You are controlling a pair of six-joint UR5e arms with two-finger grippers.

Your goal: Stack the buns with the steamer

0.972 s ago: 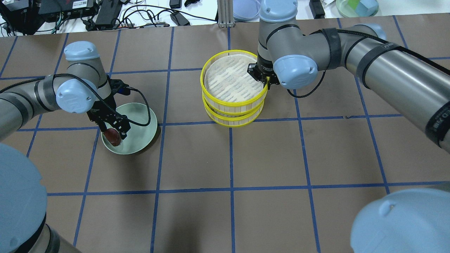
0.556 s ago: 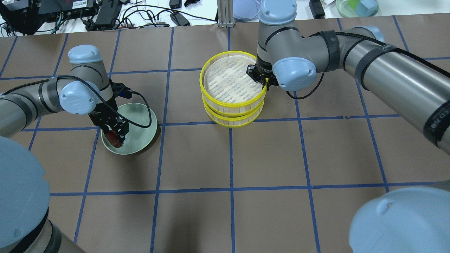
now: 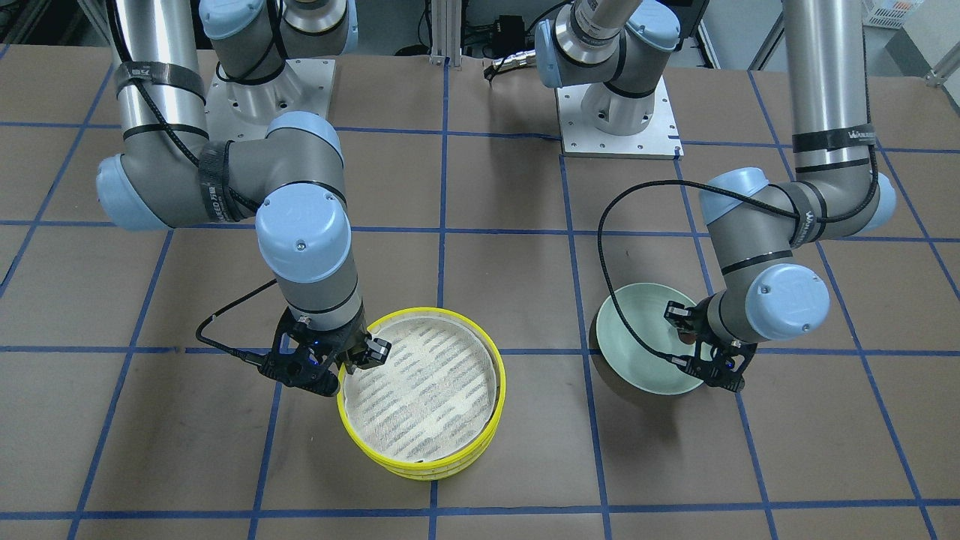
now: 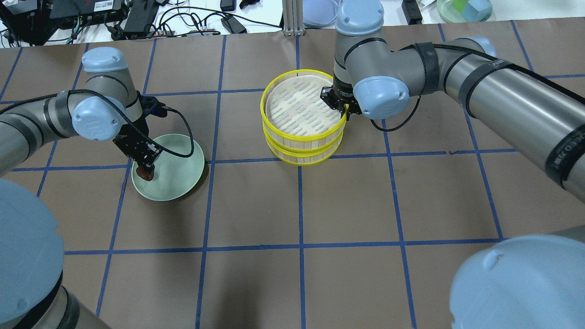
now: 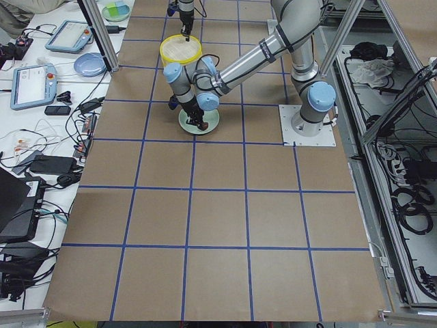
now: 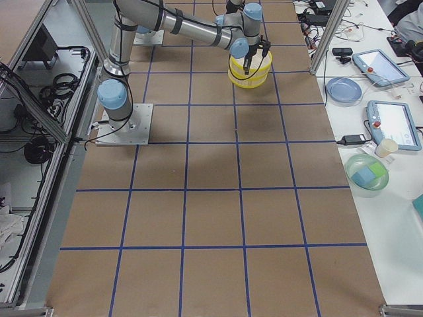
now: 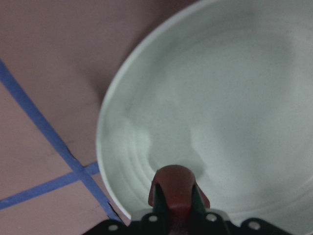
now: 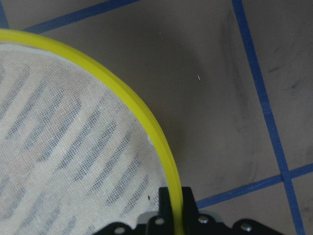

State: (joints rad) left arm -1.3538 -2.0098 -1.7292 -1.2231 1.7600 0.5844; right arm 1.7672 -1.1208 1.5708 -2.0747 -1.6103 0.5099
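My left gripper is shut on the glossy reddish-brown bun and holds it just above the near-left part of the mint-green plate. The bun also shows in the overhead view. Two yellow-rimmed steamer tiers are stacked at mid-table, the top tier on the lower tier. My right gripper is shut on the top tier's yellow rim at its right side. The top tier's mesh floor holds nothing. The cream-white bun is out of view.
The brown table has a blue tape grid. Cables, tablets and dishes lie beyond the far edge. A cable loops from my left wrist over the plate.
My left gripper has closed on the brown bun. My right gripper and the top tier have shifted only slightly.
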